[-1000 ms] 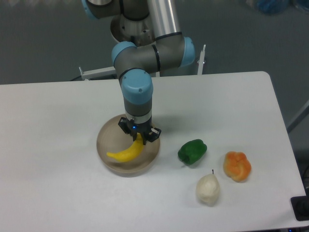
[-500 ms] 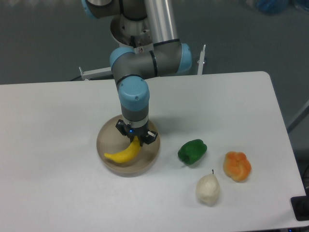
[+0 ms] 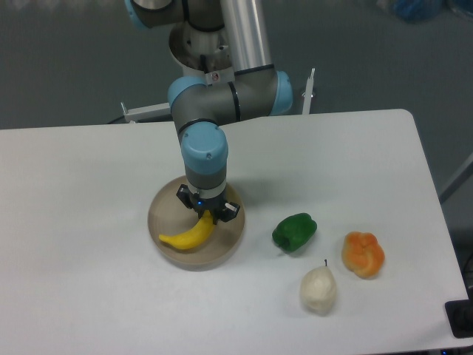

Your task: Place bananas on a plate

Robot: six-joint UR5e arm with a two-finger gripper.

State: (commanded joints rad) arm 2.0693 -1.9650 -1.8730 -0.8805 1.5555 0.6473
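A curved yellow banana lies across the round tan plate on the white table. My gripper points straight down over the plate and is shut on the banana's right, upper end. The banana's left tip reaches toward the plate's left rim. Whether the banana rests on the plate or hangs just above it cannot be told.
A green bell pepper sits just right of the plate. Further right is an orange lumpy fruit, and a whitish pear lies near the front. The arm's base stands behind the table's far edge.
The gripper and the banana in it have shifted slightly left over the plate. The other fruit has not moved.
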